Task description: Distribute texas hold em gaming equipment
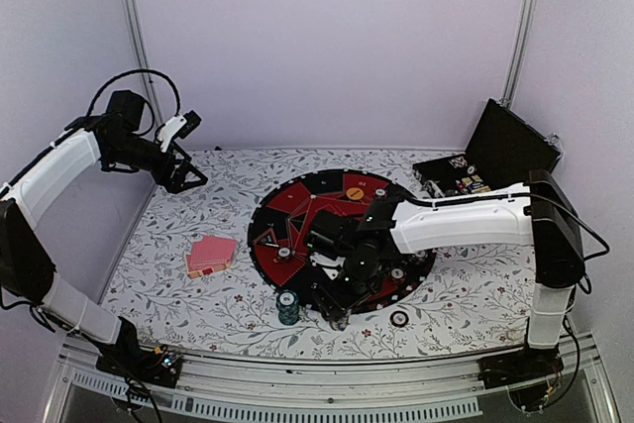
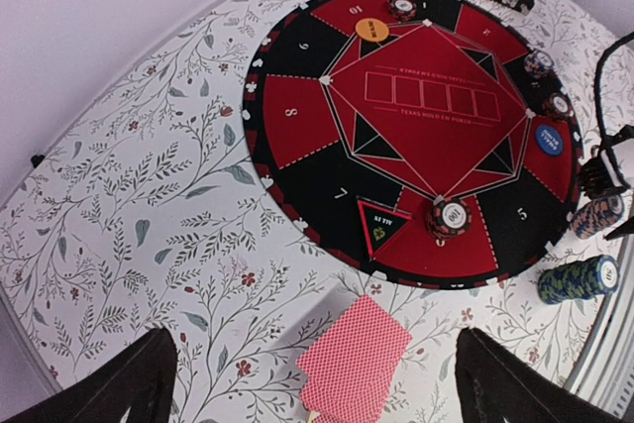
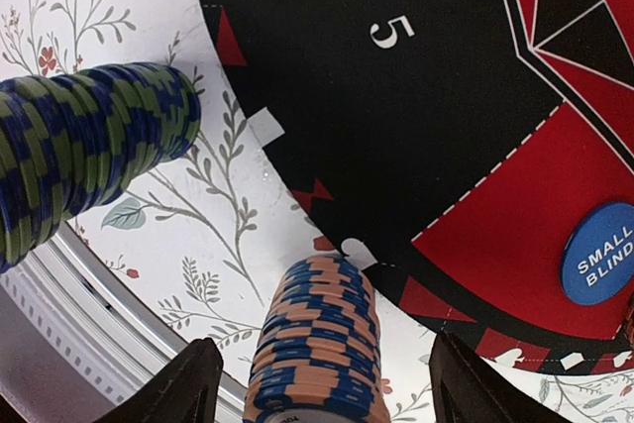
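Right wrist view: right gripper (image 3: 322,354) jaws stand open astride the orange-and-blue chip stack (image 3: 315,294), just beside the mat (image 3: 396,146) rim. Close squarely, low down, to avoid toppling. Left gripper (image 1: 183,177) gapes wide, empty.

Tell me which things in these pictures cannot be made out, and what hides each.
- Stack of orange-and-blue round poker chips: right wrist view, top cut off by the bottom edge; top view, hidden by the right arm.
- Stack of green-and-blue round poker chips: right wrist view, cut off by the left edge.
- Pink-red-backed playing cards: left wrist view, cut off by the bottom edge; faces turned down.
- Black hinged case: contents too small in the top view.
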Motion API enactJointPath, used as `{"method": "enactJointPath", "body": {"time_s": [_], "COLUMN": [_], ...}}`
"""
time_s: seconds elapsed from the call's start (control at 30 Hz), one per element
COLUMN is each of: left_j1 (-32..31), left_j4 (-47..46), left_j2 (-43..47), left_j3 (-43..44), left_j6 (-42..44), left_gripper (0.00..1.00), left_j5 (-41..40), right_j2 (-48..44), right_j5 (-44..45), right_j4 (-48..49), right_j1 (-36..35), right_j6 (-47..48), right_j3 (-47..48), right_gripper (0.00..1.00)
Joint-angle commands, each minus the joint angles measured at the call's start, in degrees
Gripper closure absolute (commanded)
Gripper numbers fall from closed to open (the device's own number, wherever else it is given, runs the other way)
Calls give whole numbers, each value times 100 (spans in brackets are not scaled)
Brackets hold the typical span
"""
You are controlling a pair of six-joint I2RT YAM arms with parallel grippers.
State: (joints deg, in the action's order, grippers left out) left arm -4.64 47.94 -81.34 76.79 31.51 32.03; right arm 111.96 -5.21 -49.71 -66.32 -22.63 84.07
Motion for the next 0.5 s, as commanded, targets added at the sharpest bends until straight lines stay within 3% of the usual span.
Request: {"method": "enactJointPath", "body": {"time_s": [0.0,0.47], "left_j1": [-58,-63], "left_j4": [101,101], "left_j2": [39,56], "left_j3": [116,109], "left_j6": [57,66], "left_gripper": [0,0], "left_j5": [-27,-30], "right_j2": [107,160], "right_j5": [62,238], "right_j4": [90,34], "right_j1": [-21,-26], "right_j6": [40,48], "right_j3": [70,30], "right_gripper": [26,38]}}
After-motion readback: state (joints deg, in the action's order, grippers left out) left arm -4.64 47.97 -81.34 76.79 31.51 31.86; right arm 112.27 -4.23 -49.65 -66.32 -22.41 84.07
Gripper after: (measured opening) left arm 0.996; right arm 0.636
